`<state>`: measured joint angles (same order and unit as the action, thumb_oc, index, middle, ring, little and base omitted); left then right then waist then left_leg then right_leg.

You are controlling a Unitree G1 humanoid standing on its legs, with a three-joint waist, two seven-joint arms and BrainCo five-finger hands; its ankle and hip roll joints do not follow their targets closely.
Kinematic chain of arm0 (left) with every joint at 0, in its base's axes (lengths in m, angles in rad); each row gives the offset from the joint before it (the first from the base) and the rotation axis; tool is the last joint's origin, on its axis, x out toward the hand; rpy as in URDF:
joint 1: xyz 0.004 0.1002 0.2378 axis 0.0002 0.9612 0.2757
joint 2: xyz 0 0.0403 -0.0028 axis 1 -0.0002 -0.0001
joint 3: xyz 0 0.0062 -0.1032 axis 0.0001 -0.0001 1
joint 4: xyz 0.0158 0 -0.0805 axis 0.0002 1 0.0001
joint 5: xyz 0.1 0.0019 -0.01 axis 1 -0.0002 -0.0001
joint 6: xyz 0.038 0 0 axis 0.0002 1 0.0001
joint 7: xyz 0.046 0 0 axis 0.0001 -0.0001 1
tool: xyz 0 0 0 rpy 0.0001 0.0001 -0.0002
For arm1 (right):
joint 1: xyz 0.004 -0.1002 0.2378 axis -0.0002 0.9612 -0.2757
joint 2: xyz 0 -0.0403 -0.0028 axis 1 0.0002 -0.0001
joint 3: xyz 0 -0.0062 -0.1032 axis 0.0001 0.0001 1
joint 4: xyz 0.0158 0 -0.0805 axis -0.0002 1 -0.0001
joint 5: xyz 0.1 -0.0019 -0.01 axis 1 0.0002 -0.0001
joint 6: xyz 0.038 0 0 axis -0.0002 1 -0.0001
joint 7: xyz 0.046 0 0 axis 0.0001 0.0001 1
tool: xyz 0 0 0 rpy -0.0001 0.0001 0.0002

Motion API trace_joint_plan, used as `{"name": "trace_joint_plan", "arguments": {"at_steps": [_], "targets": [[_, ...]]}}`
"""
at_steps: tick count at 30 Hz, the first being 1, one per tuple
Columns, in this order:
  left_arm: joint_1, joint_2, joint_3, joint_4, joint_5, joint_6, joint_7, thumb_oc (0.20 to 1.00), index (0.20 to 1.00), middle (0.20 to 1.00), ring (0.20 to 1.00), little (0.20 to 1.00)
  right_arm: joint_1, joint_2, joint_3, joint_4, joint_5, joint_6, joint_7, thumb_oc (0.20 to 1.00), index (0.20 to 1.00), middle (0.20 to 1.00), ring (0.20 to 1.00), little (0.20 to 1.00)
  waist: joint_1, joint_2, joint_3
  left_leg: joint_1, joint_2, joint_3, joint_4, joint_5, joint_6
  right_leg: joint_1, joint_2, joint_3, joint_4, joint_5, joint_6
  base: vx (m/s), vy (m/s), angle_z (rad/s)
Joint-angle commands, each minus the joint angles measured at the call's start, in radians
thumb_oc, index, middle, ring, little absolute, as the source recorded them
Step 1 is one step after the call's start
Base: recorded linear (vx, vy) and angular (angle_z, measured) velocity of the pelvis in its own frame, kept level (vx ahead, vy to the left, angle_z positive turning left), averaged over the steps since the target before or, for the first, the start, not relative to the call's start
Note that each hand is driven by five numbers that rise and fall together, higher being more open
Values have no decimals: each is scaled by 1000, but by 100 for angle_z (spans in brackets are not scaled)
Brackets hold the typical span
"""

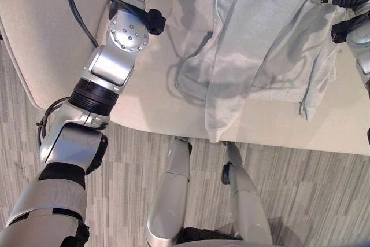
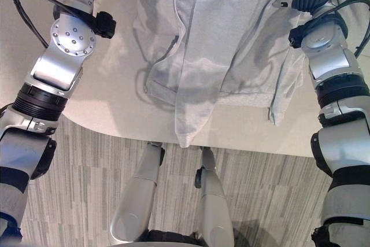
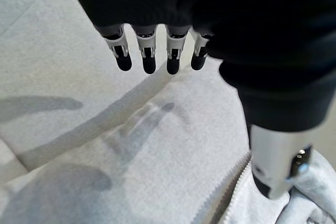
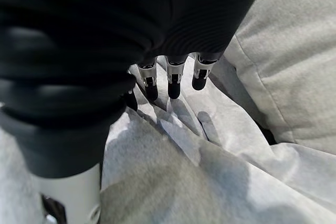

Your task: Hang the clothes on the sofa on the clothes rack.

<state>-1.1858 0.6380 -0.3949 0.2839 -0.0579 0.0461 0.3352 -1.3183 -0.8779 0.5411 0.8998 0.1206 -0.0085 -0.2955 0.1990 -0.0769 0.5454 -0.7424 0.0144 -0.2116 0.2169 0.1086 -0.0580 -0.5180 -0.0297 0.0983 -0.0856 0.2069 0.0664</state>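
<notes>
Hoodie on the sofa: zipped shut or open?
Cannot tell fully. The light grey hoodie lies spread over the sofa edge; a zipper shows beside the left hand.

A pale grey, plain-coloured hooded jacket (image 1: 260, 44) is seen spread over the sofa (image 1: 52, 44), whose seat is an off-white cream without pattern. A zip of matching light grey teeth is made out along the jacket's front edge in the left wrist view. Below the sofa's front edge, a floor (image 1: 324, 189) of grey-brown, streaked with fine stripes in lighter and darker tones, is shown. Beside the jacket, a cushion (image 4: 294, 51) of the sofa appears light grey-beige, possibly finely woven, though this is hard to judge.
</notes>
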Motion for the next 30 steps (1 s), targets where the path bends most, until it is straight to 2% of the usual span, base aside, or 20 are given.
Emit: {"name": "trace_joint_plan", "arguments": {"at_steps": [1,3,7,12,16,22,30], "targets": [[-67,-33,13,-72,48,-32,29,1000,1000,1000,1000,1000,-61,-128,12,-78,19,-46,-61,1000,1000,1000,1000,1000,16,92,-25,235,42,-67,-304,-30,21,100,-36,3,-2,-98,-22,0,0,0],[-59,-32,19,-100,56,-30,29,1000,1000,1000,1000,1000,-32,-139,-22,-130,15,-50,-71,1000,1000,1000,1000,1000,14,93,-25,235,42,-67,-304,-30,22,98,-37,5,-2,-97,-22,0,0,0],[-45,-39,17,-134,60,-26,25,1000,1000,1000,1000,1000,85,-139,-167,-257,-3,-59,-107,1000,1000,1000,1000,1000,7,94,-25,235,43,-66,-304,-29,24,98,-39,4,-2,-96,-22,0,0,0],[-53,-49,-18,-146,59,-24,12,1000,1000,1000,1000,1000,126,-155,-209,-292,-49,-50,-122,1000,1000,1000,1000,1000,11,89,-25,238,44,-68,-304,-27,24,101,-41,5,-2,-97,-21,0,0,0],[-46,-78,-39,-137,58,-18,8,1000,1000,1000,1000,1000,108,-151,-244,-266,-24,-53,-150,1000,1000,1000,1000,1000,8,93,-25,236,44,-70,-304,-27,25,100,-41,9,-2,-96,-21,0,0,0],[16,-119,-51,-162,68,-6,-27,1000,1000,1000,1000,1000,67,-144,-215,-247,-31,-46,-157,1000,1000,1000,1000,1000,7,102,-25,241,45,-67,-304,-28,26,102,-39,15,-2,-96,-18,0,0,0],[68,-153,-78,-131,62,1,-48,1000,1000,1000,1000,1000,-31,-147,-123,-184,1,-50,-149,1000,1000,1000,1000,1000,4,98,-25,236,50,-68,-304,-25,26,97,-35,17,-2,-96,-16,0,0,0]]}}
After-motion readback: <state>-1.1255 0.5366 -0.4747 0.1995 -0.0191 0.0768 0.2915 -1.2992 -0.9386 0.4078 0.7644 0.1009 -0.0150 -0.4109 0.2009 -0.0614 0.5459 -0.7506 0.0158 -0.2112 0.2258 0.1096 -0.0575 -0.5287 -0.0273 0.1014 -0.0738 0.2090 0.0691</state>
